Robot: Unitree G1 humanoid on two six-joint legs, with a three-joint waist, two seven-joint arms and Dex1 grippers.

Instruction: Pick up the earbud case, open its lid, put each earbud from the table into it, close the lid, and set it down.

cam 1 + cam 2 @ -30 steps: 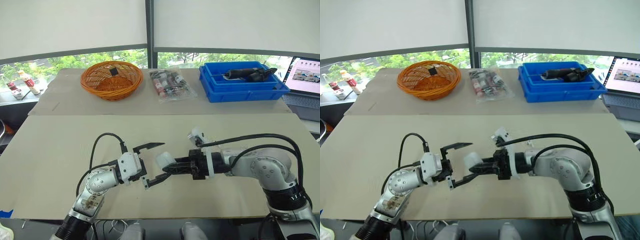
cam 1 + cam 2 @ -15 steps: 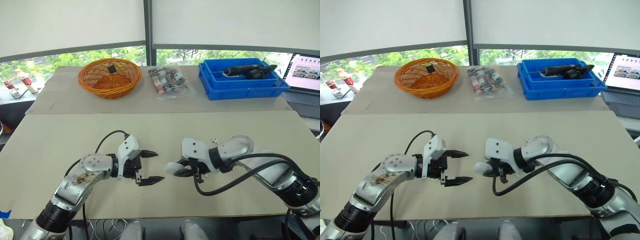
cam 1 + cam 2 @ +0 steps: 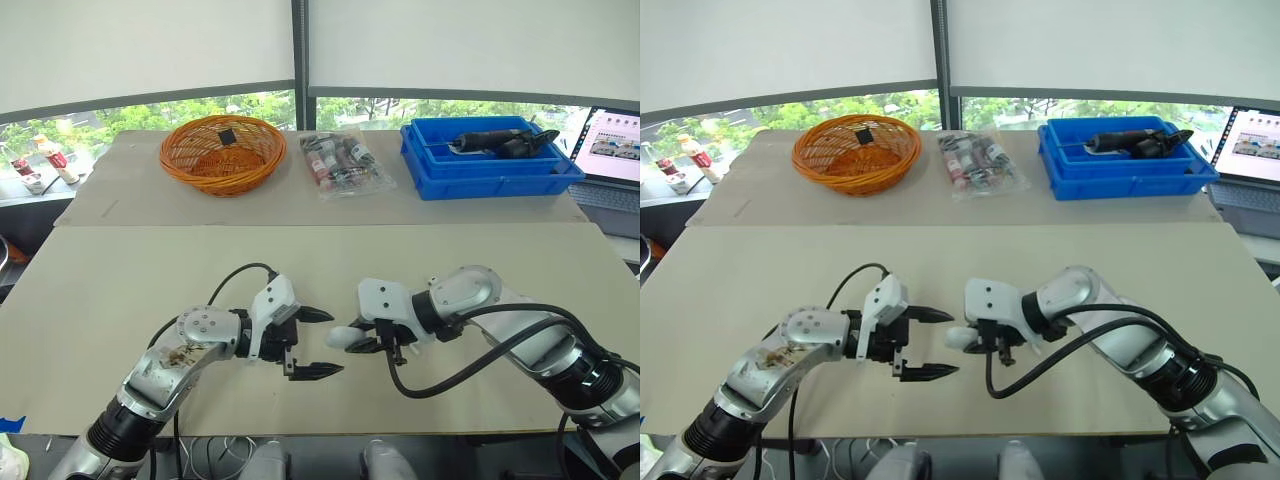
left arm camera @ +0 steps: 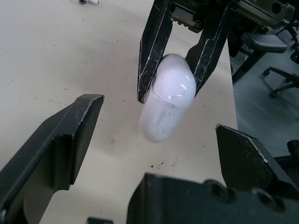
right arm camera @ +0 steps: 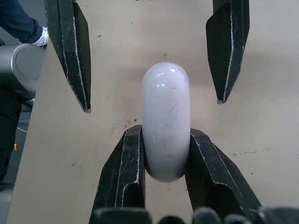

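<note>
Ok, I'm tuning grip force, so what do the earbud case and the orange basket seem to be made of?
Earbud case: probably hard plastic, white and glossy, judging by sharp highlights, faint scuffs and a thin lid seam; the right hand pinches it. Basket: orange woven strands, wicker or a plastic imitation; the look leaves that open.

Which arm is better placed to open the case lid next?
Left. The right claw is shut on the earbud case, so it is busy holding it. The left claw is open and empty, facing the case and straddling its free end.
</note>
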